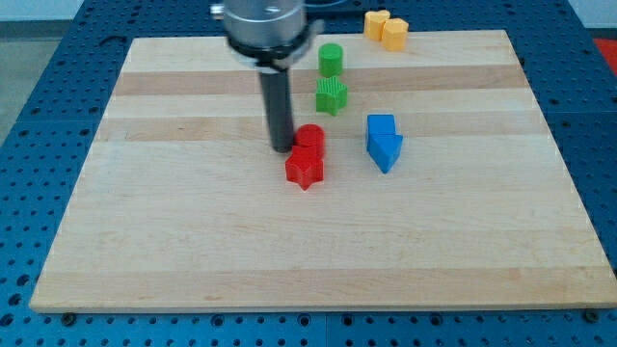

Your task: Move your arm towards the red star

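Observation:
The red star (305,169) lies near the middle of the wooden board (193,241). A red cylinder (309,138) stands just above it, touching it. My tip (281,147) is at the left side of the red cylinder, close to it, and a little up and to the left of the red star. The dark rod rises from the tip to the arm's grey head at the view's top.
A green cylinder (331,59) and a green star (332,95) sit above the red blocks. A blue arrow-shaped block (384,141) lies to the right of them. A yellow heart-shaped block (386,27) sits at the board's top edge.

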### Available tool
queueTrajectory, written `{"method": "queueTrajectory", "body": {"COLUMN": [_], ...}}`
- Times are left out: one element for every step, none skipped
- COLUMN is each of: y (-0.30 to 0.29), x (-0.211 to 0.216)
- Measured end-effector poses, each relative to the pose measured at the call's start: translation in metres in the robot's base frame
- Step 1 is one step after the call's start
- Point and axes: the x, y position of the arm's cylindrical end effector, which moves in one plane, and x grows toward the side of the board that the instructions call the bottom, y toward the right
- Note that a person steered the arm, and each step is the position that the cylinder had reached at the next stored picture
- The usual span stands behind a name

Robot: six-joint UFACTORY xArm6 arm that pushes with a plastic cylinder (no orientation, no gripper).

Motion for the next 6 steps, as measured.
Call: {"method": "queueTrajectory", "body": {"y": [0.03,0.001,-0.072,-0.118,-0.106,-0.06], "x": [0.0,0.0,0.0,0.022,0.049,0.049]}}
